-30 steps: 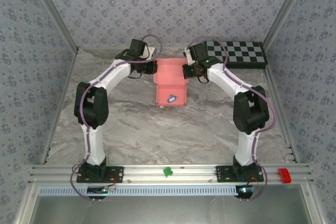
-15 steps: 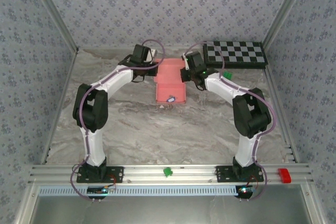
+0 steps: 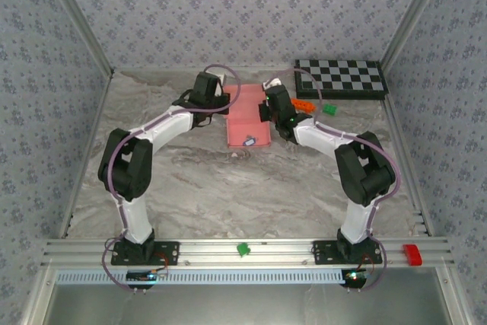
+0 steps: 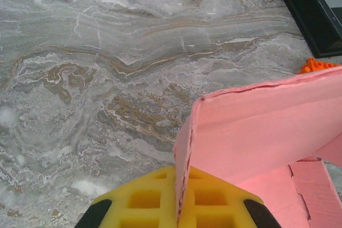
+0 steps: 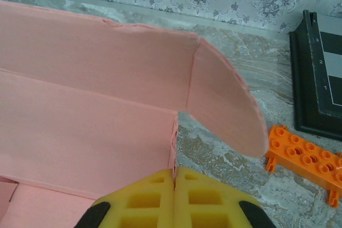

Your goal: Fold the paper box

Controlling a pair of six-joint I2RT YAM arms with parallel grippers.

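Both arms have drawn inward beside the paper box [image 3: 247,118]; left gripper [image 4: 178,185] and right gripper [image 5: 175,180] each clamp one box wall, the pinched edge hidden between the yellow pads [image 4: 144,198].

- The box [image 3: 247,116] is seen as a salmon-pink piece of thin card, partly folded and open on top.
- It is set on the table [image 3: 190,180], toward the far middle, with its long side running near to far.
- In the left wrist view, one wall [image 4: 267,126] is seen raised on edge and tilted, with a flat, slit panel below it.
- In the right wrist view, a rounded flap [image 5: 227,105] is seen turned outward from an upright wall's end.
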